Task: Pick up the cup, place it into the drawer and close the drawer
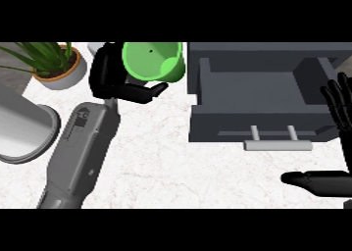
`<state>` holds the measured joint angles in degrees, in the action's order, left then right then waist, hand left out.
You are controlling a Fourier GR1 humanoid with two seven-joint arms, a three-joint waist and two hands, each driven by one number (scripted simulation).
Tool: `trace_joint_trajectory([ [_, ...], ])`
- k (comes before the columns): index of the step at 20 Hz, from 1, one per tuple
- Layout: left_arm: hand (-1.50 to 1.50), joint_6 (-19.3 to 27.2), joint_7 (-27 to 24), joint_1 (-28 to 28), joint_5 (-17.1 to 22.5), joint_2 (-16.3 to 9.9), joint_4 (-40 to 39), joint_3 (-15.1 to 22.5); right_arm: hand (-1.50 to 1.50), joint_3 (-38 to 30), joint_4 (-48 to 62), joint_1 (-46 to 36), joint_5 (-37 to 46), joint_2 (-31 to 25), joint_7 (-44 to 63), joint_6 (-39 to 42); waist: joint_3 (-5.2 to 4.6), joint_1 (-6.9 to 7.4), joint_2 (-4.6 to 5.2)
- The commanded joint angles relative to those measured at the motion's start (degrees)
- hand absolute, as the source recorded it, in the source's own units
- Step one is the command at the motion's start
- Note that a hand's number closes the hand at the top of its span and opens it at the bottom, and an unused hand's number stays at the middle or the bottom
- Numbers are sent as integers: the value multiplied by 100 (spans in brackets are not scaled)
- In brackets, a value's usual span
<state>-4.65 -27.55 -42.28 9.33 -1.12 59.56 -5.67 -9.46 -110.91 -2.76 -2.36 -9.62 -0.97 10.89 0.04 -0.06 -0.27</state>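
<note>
— So, any writing to read?
— None legible; only small dark marks on the left forearm (81, 147).
— Where's the cup (154, 61)?
— At twelve o'clock, green, roughly upright, with the left hand (117, 81) curled round its rim.
— And the drawer (262, 95)?
— At two o'clock, pulled open, handle (277, 144) toward six. Bare counter (186, 171) lies between.
— Right hand (345, 112)?
— At three o'clock by the edge, fingers straight and apart, holding nothing.
— Anything else?
— A potted plant (52, 61) at ten, a grey cylinder (15, 125) at nine.
</note>
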Motion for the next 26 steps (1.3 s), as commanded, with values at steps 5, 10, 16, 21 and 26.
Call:
trace_joint_trajectory([
  [5, 150, 1039, 1280, -1279, -152, 110, 49, 427, -150, -12, 140, -23, 39, 28, -146, 24, -1, -43, 23],
  [10, 150, 1697, 644, -1837, 310, 111, -1212, 924, -150, -71, -102, 36, -108, -72, -29, 167, -3, -141, 46],
  [16, 150, 2120, 1156, -2624, 1055, 112, -1940, 1304, -150, -165, 140, -47, -92, -89, -167, 159, -1, -172, 50],
  [21, 150, 2301, 765, -2892, 1623, 112, -2773, 1875, -150, -212, 157, -222, -251, -142, -62, 224, 0, -285, 74],
  [26, 150, 2306, 700, -3234, 1945, 112, -3296, 2261, -150, -89, 77, -390, -150, -118, 126, 149, -1, -350, 95],
])
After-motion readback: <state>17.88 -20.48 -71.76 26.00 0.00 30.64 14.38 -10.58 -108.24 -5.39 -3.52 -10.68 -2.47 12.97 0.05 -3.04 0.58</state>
